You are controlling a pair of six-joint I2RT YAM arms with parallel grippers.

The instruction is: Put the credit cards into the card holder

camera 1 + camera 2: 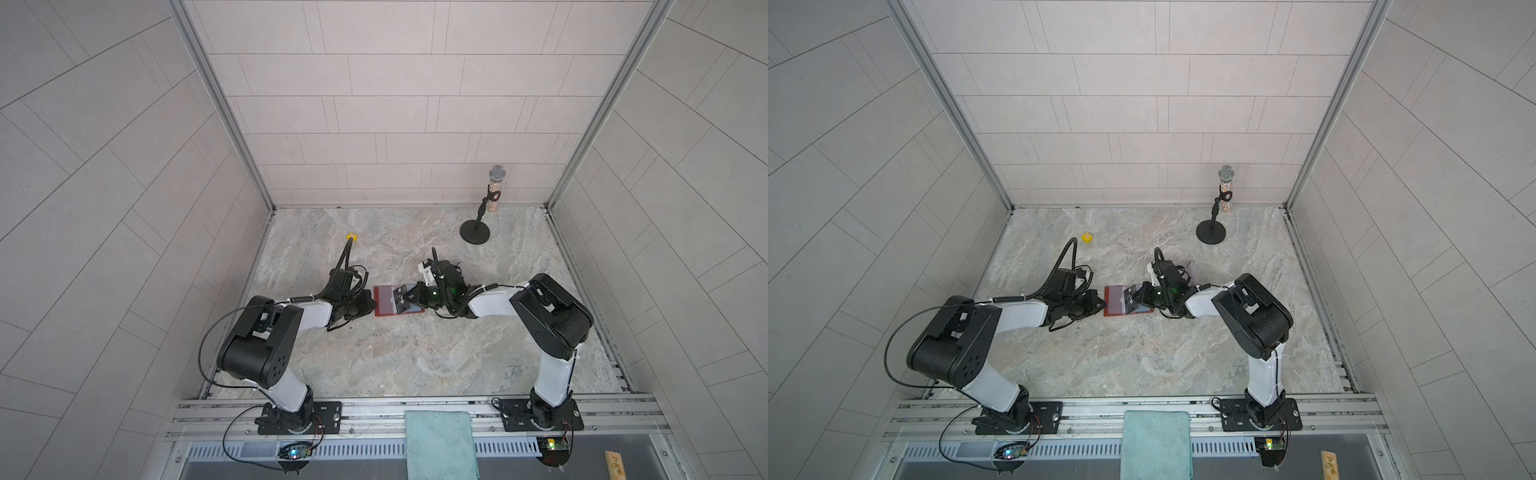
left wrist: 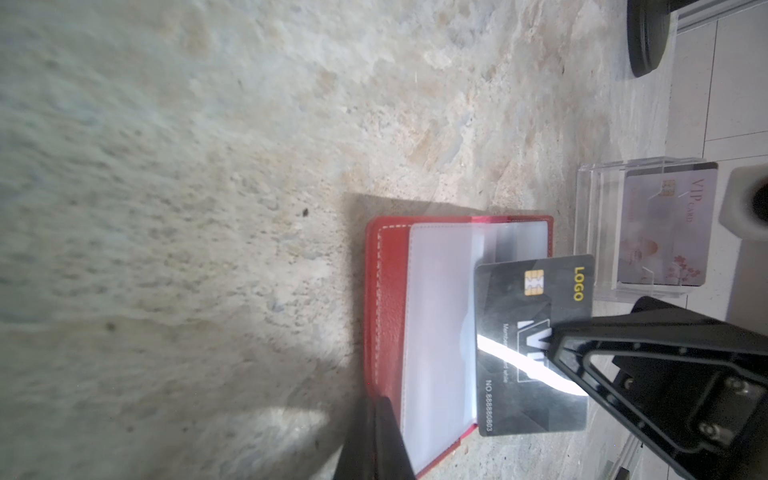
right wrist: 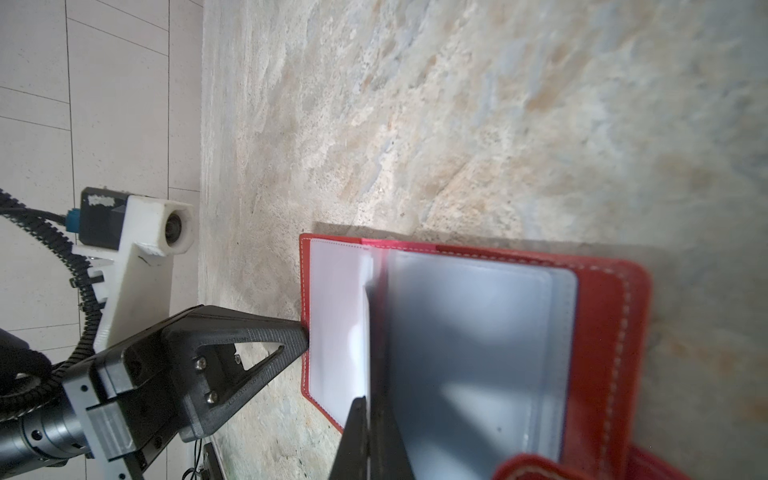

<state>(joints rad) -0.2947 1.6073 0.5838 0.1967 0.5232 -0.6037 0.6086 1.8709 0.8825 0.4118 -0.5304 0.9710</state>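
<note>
Early days here. The card holder [image 2: 388, 299] lies open mid-table and its sleeves look empty. The right gripper [image 1: 412, 296] is clamped on a black credit card [image 2: 507, 299], which is at the right-hand sleeve but doesn't look slid in yet. The left gripper [image 3: 302, 334] is closed tight, tip touching the holder's left edge. Another card [image 2: 665, 232] waits in the clear stand [image 2: 598, 232], far right.

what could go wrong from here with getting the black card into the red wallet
1. The right gripper holds the black VIP card over the clear sleeves. The card's edge could miss a sleeve opening and skid across the plastic.
2. The left gripper meets the red card holder only at one cover edge, so a push from the card may shift it.
3. A loose sleeve page might buckle under the card.
</note>
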